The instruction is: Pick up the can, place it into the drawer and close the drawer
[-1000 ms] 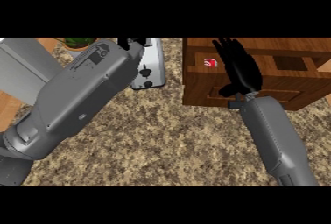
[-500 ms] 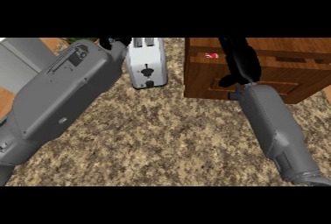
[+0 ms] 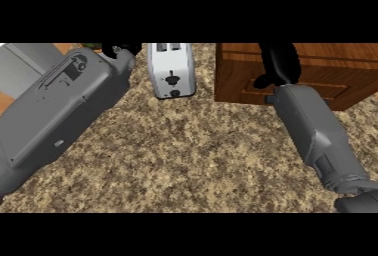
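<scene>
Right hand [image 3: 279,62] is pressed against the wooden drawer [image 3: 295,75] front at far right, likely to shut it, finger state indeterminate; can not visible, presumably inside; left hand [image 3: 122,49] barely shows near the toaster [image 3: 171,70].

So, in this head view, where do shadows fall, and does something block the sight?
Head view: the toaster and the wooden drawer unit cast no clear shadows on the speckled counter; the left forearm covers much of the left side; no glare shows.

Kitchen, toaster [image 3: 171,70], granite counter [image 3: 192,155], wooden drawer [image 3: 295,75]
</scene>
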